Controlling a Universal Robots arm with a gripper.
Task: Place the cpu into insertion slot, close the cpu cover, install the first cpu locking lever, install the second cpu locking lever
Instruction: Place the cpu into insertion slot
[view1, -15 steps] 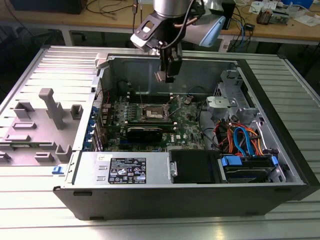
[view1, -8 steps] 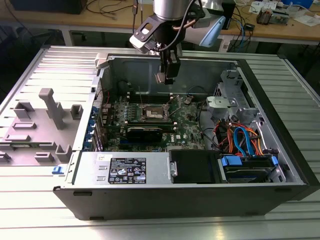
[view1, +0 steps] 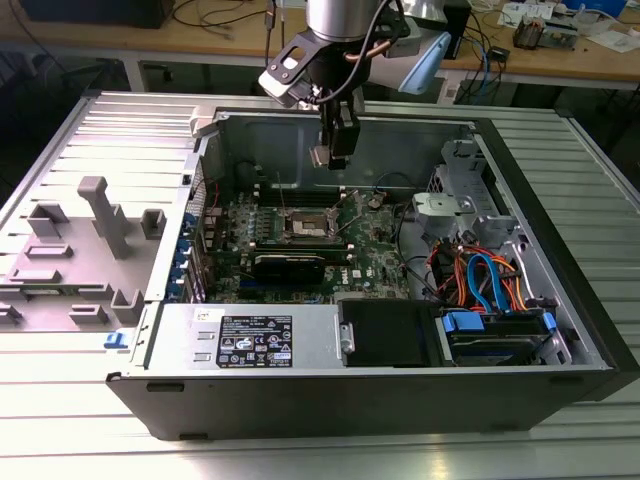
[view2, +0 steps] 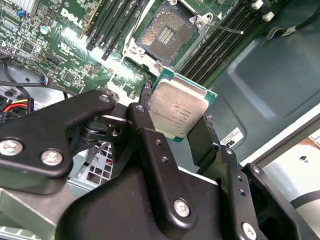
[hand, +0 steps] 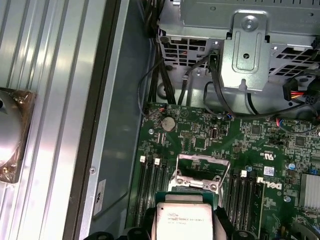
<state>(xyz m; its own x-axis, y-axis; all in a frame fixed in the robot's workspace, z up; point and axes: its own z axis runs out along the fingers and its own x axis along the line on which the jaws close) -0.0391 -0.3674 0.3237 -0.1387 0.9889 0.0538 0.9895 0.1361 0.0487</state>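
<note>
Open computer case (view1: 300, 400), green motherboard (view1: 382, 262), orange and blue cables (view1: 482, 276)

The silver-topped, green-edged cpu (view2: 177, 112) hangs clamped above the bare insertion slot (view2: 165, 32).

cpu (view2: 178, 106) sides hidden (by hand (view2: 176, 112)), slot (view2: 165, 31) cropped
</note>
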